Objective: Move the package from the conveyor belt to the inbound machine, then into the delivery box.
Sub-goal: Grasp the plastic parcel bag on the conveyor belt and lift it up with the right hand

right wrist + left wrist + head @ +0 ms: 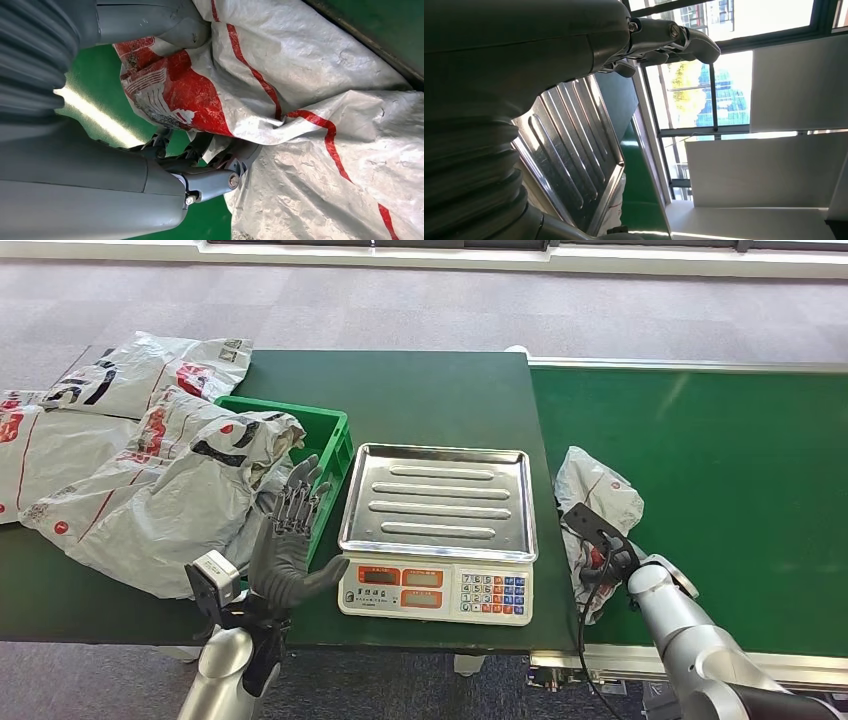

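Note:
A crumpled grey-white package [598, 495] with red print lies at the left edge of the green conveyor belt [720, 470], right of the scale. My right hand [612, 562] is at its near end. In the right wrist view the fingers [220, 167] curl into a fold of the package [325, 100] and the thumb [182, 25] presses on its other side. The inbound machine is a scale with a bare steel tray [437, 500] and a keypad front [440, 590]. My left hand [288, 540] stands open, fingers spread, just left of the scale, holding nothing. The steel tray [569, 150] lies beside the left hand [499, 75].
A green plastic box [335, 435] sits left of the scale, with several large grey mail bags [150, 490] heaped in it and over the dark green table [420, 390]. Grey floor lies beyond the table. Windows [704, 85] face the left wrist camera.

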